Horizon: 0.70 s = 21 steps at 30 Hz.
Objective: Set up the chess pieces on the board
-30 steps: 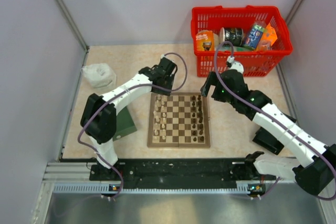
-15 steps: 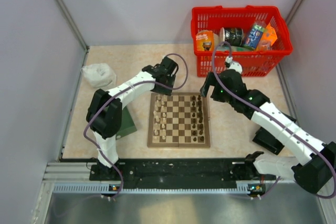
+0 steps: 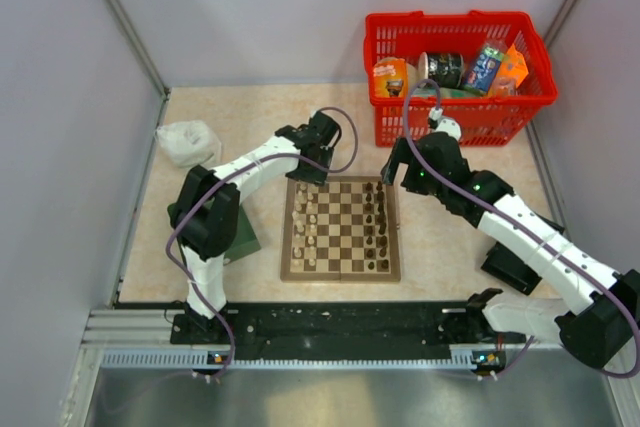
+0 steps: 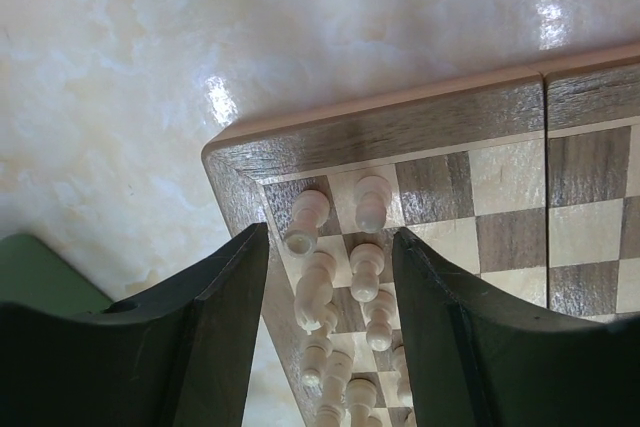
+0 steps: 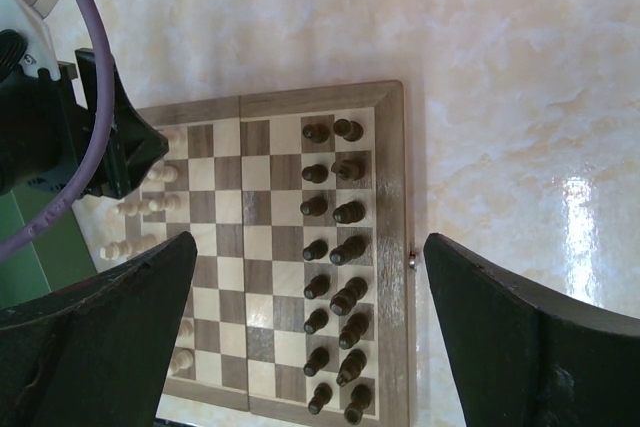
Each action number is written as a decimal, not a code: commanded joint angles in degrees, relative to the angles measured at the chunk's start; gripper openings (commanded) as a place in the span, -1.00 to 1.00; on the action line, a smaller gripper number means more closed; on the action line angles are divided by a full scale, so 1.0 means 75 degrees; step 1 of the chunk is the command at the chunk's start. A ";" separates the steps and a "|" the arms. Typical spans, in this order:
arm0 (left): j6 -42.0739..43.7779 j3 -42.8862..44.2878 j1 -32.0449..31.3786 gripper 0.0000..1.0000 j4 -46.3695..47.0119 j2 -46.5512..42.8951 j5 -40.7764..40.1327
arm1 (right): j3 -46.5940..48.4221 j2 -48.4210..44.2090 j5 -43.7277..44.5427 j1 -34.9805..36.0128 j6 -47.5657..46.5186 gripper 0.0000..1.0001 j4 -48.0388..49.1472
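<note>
Just under left jaws, cream pieces

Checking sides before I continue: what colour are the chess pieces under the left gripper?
Cream-white chess pieces; the left wrist view shows them best.

The board is seen with one corner of its brown border at upper left, laid on a pale marbled table. Cream pieces are stood in two rows running from that corner down the frame. The rows are flanked by the dark fingers of the left gripper, which are held apart, with no piece clamped. A green edge is glimpsed at lower left, and a seam is seen across the border at right.
</note>
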 commanded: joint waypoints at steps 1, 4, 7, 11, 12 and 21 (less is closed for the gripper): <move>-0.0069 0.0201 0.0059 0.17 -0.0099 -0.0011 -0.0354 | 0.0217 -0.0014 0.0095 -0.0061 -0.0080 0.94 0.0225; -0.0081 0.0225 0.0082 0.17 -0.0087 -0.0023 -0.0389 | 0.0193 0.0009 0.0060 -0.0061 -0.0044 0.94 0.0225; -0.0093 0.0260 0.0106 0.17 -0.0111 0.0012 -0.0355 | 0.0193 0.0009 0.0060 -0.0061 -0.0044 0.94 0.0225; -0.0069 0.0271 0.0106 0.17 -0.0076 -0.0023 -0.0296 | 0.0182 0.0010 0.0072 -0.0061 -0.0056 0.94 0.0225; -0.0058 0.0272 0.0106 0.17 -0.0076 -0.0057 -0.0250 | 0.0193 0.0033 0.0072 -0.0061 -0.0044 0.94 0.0236; -0.0081 0.0143 0.0106 0.23 0.0252 -0.0760 0.0255 | 0.0182 0.0009 0.0177 -0.0061 -0.0068 0.94 0.0225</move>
